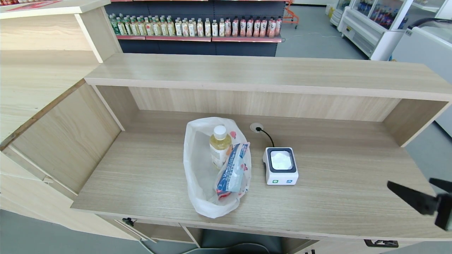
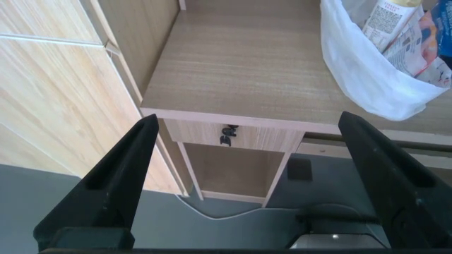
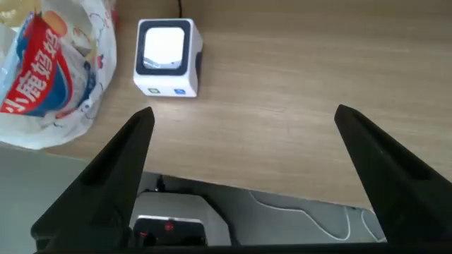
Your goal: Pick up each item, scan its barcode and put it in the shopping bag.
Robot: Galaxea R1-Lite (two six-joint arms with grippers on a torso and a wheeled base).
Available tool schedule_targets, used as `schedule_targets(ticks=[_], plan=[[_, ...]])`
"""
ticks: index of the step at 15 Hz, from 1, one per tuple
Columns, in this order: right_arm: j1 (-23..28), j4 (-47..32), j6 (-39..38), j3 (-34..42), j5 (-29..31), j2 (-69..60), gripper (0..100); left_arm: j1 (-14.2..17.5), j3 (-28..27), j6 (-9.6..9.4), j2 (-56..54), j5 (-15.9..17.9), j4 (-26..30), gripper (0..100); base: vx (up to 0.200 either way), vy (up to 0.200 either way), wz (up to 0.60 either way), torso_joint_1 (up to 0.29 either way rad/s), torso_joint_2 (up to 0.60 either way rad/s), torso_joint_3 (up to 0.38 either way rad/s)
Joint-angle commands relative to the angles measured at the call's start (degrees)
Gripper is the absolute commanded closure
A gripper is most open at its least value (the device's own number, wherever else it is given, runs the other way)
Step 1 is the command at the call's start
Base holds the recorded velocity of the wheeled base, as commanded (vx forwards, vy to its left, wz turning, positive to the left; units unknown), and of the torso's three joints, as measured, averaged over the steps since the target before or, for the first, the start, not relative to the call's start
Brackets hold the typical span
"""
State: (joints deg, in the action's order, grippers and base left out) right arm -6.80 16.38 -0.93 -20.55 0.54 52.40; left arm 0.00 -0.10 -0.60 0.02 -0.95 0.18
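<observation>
A white plastic shopping bag (image 1: 197, 165) lies open on the wooden counter (image 1: 335, 197). Inside it stand a bottle of yellow drink (image 1: 220, 144) with a white cap and a blue-and-red snack packet (image 1: 231, 169). To the bag's right sits the white barcode scanner (image 1: 280, 165), its window facing up. My right gripper (image 1: 411, 182) hangs open and empty over the counter's front right, well right of the scanner (image 3: 166, 56). My left gripper (image 2: 247, 120) is open and empty, raised high near the counter's left front edge, with the bag (image 2: 353, 63) off to one side.
A black cable (image 1: 267, 137) runs from the scanner to a grommet (image 1: 256, 127) at the back. A raised top shelf (image 1: 268, 74) overhangs the rear, and side panels (image 1: 67, 141) wall both ends. A drawer key (image 2: 227, 135) sticks out below the front edge.
</observation>
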Motion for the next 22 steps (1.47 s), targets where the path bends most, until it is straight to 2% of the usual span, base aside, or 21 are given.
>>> schedule_targets(ticks=[1, 3, 5, 22], plan=[[7.07, -3.11, 5.76, 20.03, -0.54, -29.54, 0, 0.0, 0.01, -0.02, -0.02, -0.02, -0.01, 0, 0.0, 0.0, 0.0, 0.0, 0.0, 0.0], [7.77, -12.52, 5.76, 20.55, -0.62, -41.76, 0, 0.09, 0.01, -0.02, -0.02, -0.02, -0.01, 0, 0.0, 0.0, 0.0, 0.0, 0.0, 0.0], [7.59, -16.65, 5.58, 20.55, -0.62, -50.55, 0, 0.0, 0.01, -0.02, -0.02, -0.02, -0.01, 0, 0.0, 0.0, 0.0, 0.0, 0.0, 0.0], [6.8, -16.82, 5.5, 20.47, -1.06, -52.4, 0, 0.0, 0.01, 0.25, -0.02, -0.02, -0.01, 0, 0.0, 0.0, 0.0, 0.0, 0.0, 0.0]])
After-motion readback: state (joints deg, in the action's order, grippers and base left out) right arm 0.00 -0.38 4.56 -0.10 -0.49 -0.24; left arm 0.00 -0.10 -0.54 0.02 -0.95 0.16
